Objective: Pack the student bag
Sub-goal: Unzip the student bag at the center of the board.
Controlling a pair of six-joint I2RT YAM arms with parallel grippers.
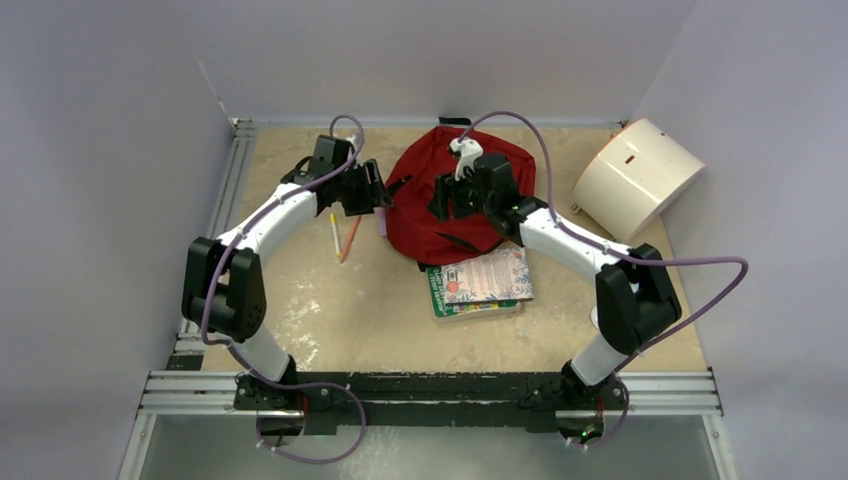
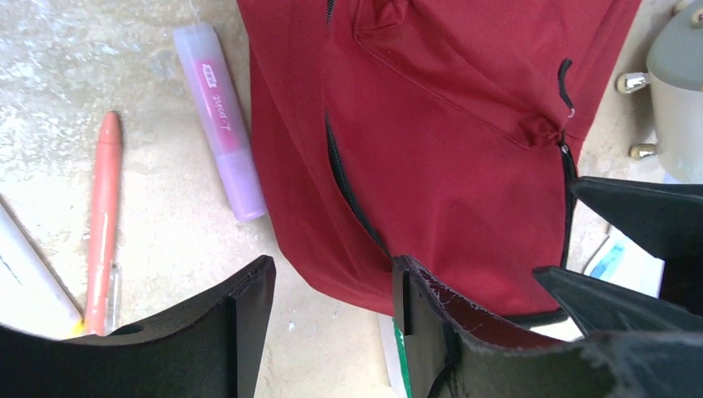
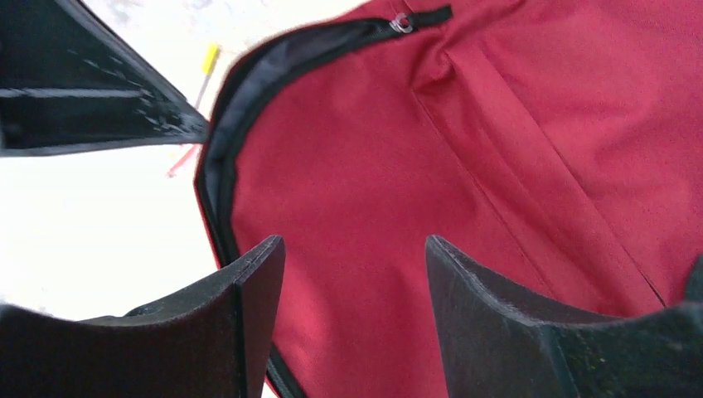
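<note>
Black fingers of our right gripper [image 3: 355, 245] are standing parted and empty just over the student bag [image 1: 415, 205], beside its black zipper [image 3: 224, 124]. Our left gripper [image 2: 332, 274] is hovering likewise open at the bag's left flank, pinching nothing. We are seeing the bag lying flat at the middle of the tabletop's [image 1: 330, 310] far edge, with books [image 1: 480, 280] touching its near side and a purple highlighter [image 2: 220, 116] and an orange pen [image 2: 104, 215] just to its left. We are judging nothing packed yet, so opening the mouth is the step in hand. Next we are needing one grip lifting the zipper lip while the other gripper is fetching an item.
</note>
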